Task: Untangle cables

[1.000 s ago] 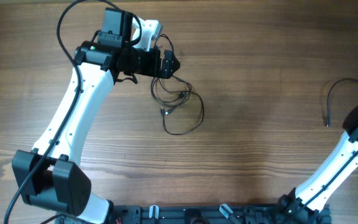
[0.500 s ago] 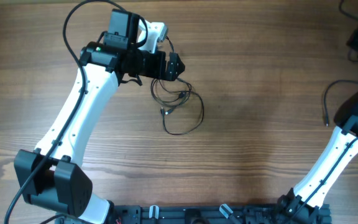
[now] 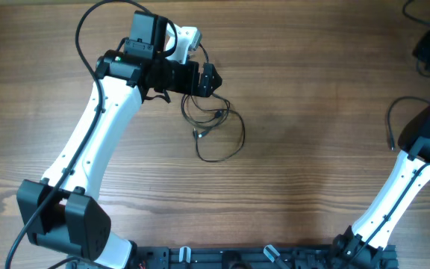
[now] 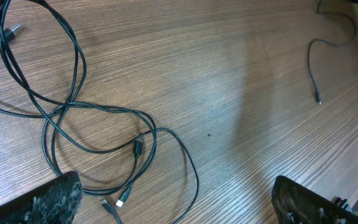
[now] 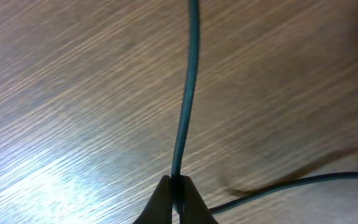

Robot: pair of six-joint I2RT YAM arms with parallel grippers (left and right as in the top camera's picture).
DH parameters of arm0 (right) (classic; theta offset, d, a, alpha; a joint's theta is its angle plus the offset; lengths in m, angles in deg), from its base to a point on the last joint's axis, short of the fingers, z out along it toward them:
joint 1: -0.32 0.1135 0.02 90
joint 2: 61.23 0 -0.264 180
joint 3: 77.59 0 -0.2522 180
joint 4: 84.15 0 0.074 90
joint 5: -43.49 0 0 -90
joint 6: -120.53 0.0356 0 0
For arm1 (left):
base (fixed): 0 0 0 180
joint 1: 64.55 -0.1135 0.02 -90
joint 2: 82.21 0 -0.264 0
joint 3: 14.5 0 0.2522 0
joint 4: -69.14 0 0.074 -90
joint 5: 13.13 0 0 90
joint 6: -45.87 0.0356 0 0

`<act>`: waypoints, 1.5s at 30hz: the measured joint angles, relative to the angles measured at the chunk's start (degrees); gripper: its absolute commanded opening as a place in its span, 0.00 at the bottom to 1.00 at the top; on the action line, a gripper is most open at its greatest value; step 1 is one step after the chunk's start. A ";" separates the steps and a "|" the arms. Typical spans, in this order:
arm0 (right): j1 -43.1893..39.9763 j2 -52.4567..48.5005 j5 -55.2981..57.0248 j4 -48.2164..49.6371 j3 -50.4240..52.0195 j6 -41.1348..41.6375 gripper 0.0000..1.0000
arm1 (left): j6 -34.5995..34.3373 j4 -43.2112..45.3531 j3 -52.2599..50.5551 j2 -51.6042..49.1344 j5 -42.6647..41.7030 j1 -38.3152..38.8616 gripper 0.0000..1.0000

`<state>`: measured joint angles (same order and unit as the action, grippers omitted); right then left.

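Black cables (image 3: 213,127) lie on a brown wood-grain table (image 3: 312,164); arms (image 3: 95,134) white and black.

A wooden table (image 3: 297,187) with a brown grain carries everything here. On it lies a loose tangle of cables (image 4: 65,107), thin black strands looping over one another, with a small plug tip (image 4: 120,202) at the tangle's near edge. Well to the right of the tangle, a single cable (image 3: 389,123) rests its plug end on the wood.
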<state>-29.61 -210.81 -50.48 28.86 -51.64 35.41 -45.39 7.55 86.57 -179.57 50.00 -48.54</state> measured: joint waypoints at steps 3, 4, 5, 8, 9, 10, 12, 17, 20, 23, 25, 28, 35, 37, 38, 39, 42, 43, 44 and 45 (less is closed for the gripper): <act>0.00 0.00 3.50 0.09 0.00 1.60 0.31 | 0.00 0.00 0.00 0.00 0.00 0.00 1.00; 0.00 0.00 4.57 0.09 0.00 1.60 0.26 | 0.00 0.00 0.00 0.00 0.00 0.00 1.00; 0.00 0.00 5.62 0.09 0.00 1.75 0.19 | 0.00 0.00 0.00 0.00 0.00 0.00 1.00; 0.00 0.00 9.49 0.09 0.00 3.13 0.31 | -0.02 0.00 0.00 0.00 0.00 0.00 1.00; 0.00 0.00 10.25 0.07 0.00 3.37 0.31 | 0.00 0.00 0.00 0.00 0.00 0.00 1.00; 0.00 0.00 10.88 0.07 0.00 3.85 0.33 | 0.00 0.00 0.00 0.00 0.00 0.00 1.00; 0.00 0.00 11.78 0.00 0.00 4.15 0.37 | 0.00 0.00 0.00 0.00 0.00 0.00 1.00; 0.00 0.00 10.64 -1.05 0.00 4.28 0.44 | 0.00 0.00 0.00 0.00 0.00 0.00 1.00; 0.00 0.00 7.80 -1.57 0.00 4.35 0.48 | 0.00 0.00 0.00 0.00 0.13 0.00 1.00; 0.00 1.16 6.47 -3.15 0.00 4.79 0.52 | 0.00 -0.46 0.00 0.00 2.64 0.00 1.00; 0.00 3.39 6.32 -5.90 0.00 6.21 0.52 | 0.00 -0.83 0.00 0.00 4.44 0.00 1.00; 0.00 10.38 6.29 -11.37 -0.02 9.75 0.52 | 0.00 -0.59 0.00 0.00 6.12 0.00 1.00; 0.96 21.88 6.29 -18.16 -0.22 12.09 0.52 | 0.00 1.31 0.00 0.00 9.68 0.00 1.00; 1.88 23.63 6.29 -19.10 -0.22 12.28 0.52 | 0.00 2.51 0.00 0.00 11.41 0.00 1.00; 2.78 24.74 6.32 -19.69 -0.22 12.46 0.52 | 0.00 3.08 0.00 0.00 12.39 0.00 1.00; 3.61 25.57 6.29 -20.33 -0.22 12.48 0.52 | 0.00 3.54 0.00 0.00 13.49 0.00 1.00; 7.54 28.09 6.29 -22.32 -0.22 12.50 0.52 | 0.07 4.17 0.00 0.00 17.27 -0.09 1.00; 9.01 28.59 6.29 -22.97 -0.22 12.52 0.52 | 0.39 4.17 0.00 0.00 18.21 -0.24 1.00; 10.58 28.96 6.29 -23.37 -0.24 12.66 0.52 | 0.76 4.17 0.00 0.00 18.88 -0.50 1.00; 12.17 29.18 6.29 -23.82 -0.24 12.70 0.52 | 1.38 4.20 0.00 0.00 19.41 -0.94 1.00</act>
<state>-17.44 -181.63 -44.19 5.03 -51.88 48.11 -44.01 11.74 86.57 -179.57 69.41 -49.48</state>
